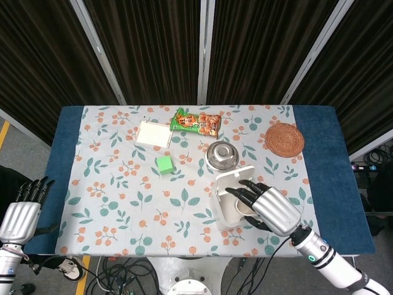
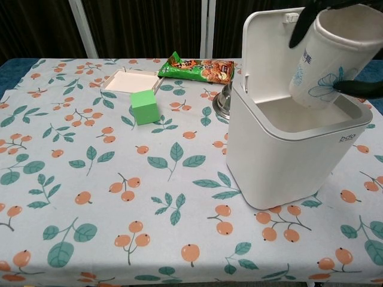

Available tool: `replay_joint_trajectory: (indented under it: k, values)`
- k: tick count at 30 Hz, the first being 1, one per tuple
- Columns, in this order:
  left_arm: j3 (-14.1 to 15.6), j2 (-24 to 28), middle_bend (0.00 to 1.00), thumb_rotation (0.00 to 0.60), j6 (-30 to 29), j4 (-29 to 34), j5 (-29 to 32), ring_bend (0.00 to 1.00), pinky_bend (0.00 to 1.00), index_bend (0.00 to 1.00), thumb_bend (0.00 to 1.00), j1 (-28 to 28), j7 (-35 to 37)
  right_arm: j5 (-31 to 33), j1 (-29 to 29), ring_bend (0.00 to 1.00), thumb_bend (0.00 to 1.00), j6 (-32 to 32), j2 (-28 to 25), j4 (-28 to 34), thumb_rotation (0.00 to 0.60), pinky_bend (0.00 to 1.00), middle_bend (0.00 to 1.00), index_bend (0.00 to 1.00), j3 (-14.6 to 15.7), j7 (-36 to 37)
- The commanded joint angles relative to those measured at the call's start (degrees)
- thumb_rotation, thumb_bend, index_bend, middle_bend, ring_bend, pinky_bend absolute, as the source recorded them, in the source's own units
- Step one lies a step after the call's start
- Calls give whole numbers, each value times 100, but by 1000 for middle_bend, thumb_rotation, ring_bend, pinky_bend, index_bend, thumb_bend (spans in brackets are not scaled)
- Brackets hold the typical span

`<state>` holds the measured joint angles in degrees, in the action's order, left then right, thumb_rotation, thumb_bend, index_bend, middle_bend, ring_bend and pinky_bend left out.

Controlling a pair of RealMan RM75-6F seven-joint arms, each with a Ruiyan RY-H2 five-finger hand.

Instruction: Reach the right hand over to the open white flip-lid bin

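Dark curtains backed the floral table (image 1: 110, 203), where we saw the open white flip-lid bin (image 2: 281, 140) standing just in front of the steel bowl (image 1: 221, 154). Over the bin's mouth our right hand (image 1: 270, 208) clasped a tilted paper cup (image 2: 326, 57). We judged the cup could strike the raised lid (image 2: 281, 45) and knock it shut.

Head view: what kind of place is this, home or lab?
Probably a lab or demo booth staged as a home table. Dark curtains with metal poles wall it in, loose cables trail on the floor below the table edge, and household props sit on a fruit-print tablecloth: white flip-lid bin, snack bag.
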<state>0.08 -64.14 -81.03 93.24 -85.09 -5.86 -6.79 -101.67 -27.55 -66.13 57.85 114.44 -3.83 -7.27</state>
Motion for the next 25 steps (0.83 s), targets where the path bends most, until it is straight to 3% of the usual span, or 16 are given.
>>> replay_joint_trajectory:
  k: [1,8,14,21,25]
  values:
    - [-3,-12,6,600,-6,-20,7,0,66,6,0,5,16,99,-75,0,142,140,52,22,600,125,89,0,-11,-174]
    - [-11,-3,6,600,-29,-28,3,0,66,7,0,12,47,-131,41,0,119,-204,18,-41,600,75,48,0,75,-5]
    - [-16,-4,6,600,-79,-12,-26,0,66,7,0,25,52,-351,565,0,116,-1083,-231,-318,600,75,51,0,260,170]
    - [-94,10,6,600,-217,73,-135,0,66,7,0,-5,19,400,1459,0,107,-1797,-17,-1536,600,37,12,0,527,346]
    - [-93,46,6,600,-212,126,-143,0,66,7,0,-12,-39,1053,1935,0,96,-2222,389,-2484,600,0,0,0,428,596]
